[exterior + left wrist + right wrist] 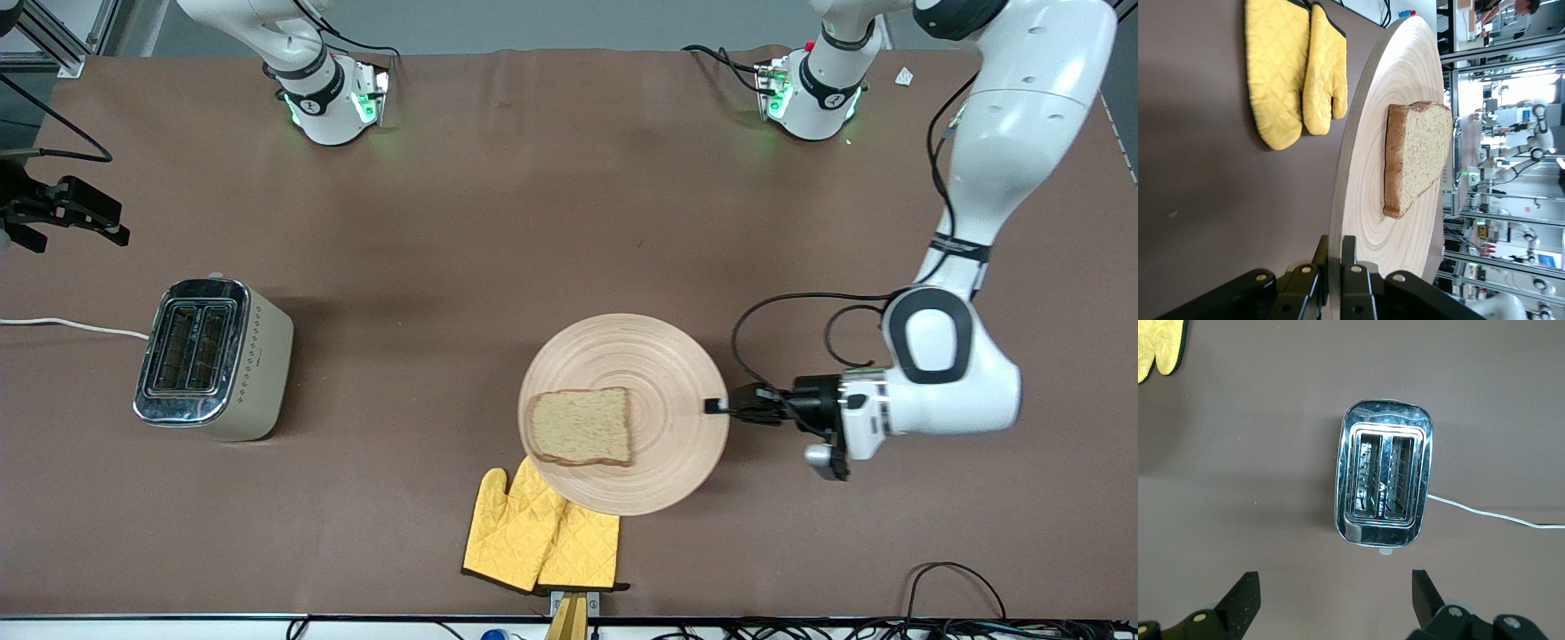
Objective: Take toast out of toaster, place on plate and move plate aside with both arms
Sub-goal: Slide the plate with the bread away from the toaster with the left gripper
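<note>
The round light-wood plate is held up above the brown table with the toast flat on it, toward the right arm's end of the plate. My left gripper is shut on the plate's rim at the left arm's end. In the left wrist view the fingers clamp the rim of the plate, with the toast farther along it. My right gripper is open and empty, up in the air beside the toaster. The right wrist view looks down between the right gripper's open fingers at the toaster.
A pair of yellow oven mitts lies at the table's edge nearest the camera, partly under the plate's rim; they also show in the left wrist view. The toaster's two slots are empty, and its white cord runs off the table's end.
</note>
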